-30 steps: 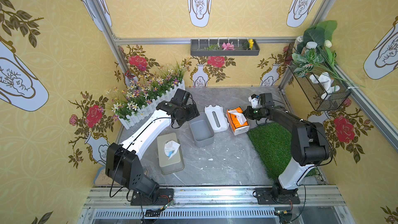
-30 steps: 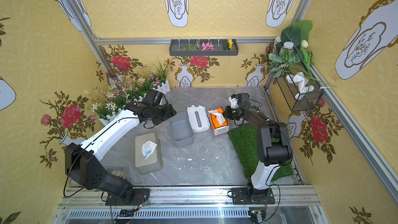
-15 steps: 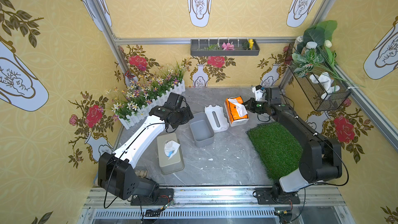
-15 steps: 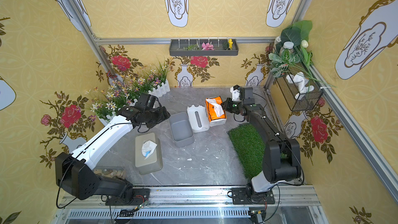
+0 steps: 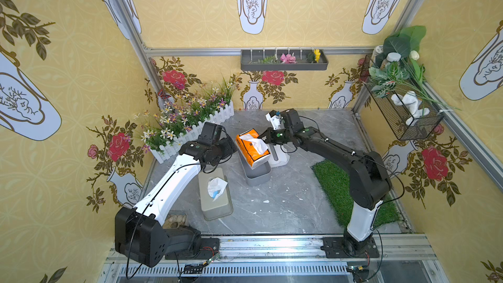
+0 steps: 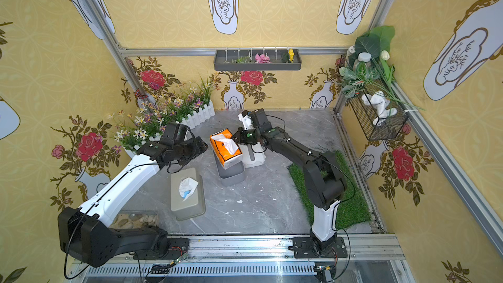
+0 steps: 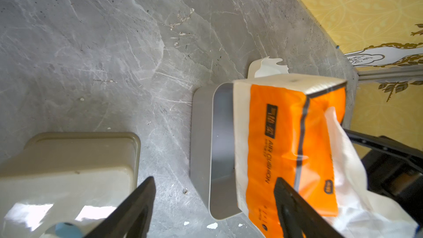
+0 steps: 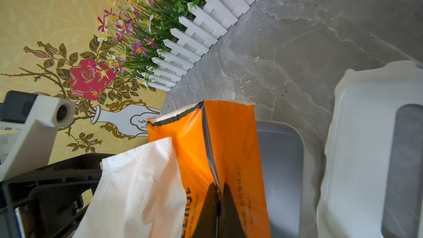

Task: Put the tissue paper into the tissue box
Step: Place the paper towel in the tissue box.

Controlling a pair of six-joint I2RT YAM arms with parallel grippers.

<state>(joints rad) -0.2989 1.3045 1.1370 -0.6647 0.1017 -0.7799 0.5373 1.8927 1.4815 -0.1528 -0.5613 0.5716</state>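
Holding the orange tissue pack (image 5: 252,148) tilted over the open grey tissue box (image 5: 258,179).
In both top views the right gripper (image 5: 263,138) pinches the pack's upper edge. The left wrist view shows the left gripper (image 7: 214,180) spread wide beside it. The right wrist view shows the jaws pressed onto the wrapper seam. Next, I'd guess, comes levelling and lowering.

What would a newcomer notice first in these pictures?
The orange tissue pack, pinched by the right gripper, hangs tilted over the open grey tissue box mid-table. The left gripper stands open beside it, and flowers behind a white picket fence fill the back left corner.
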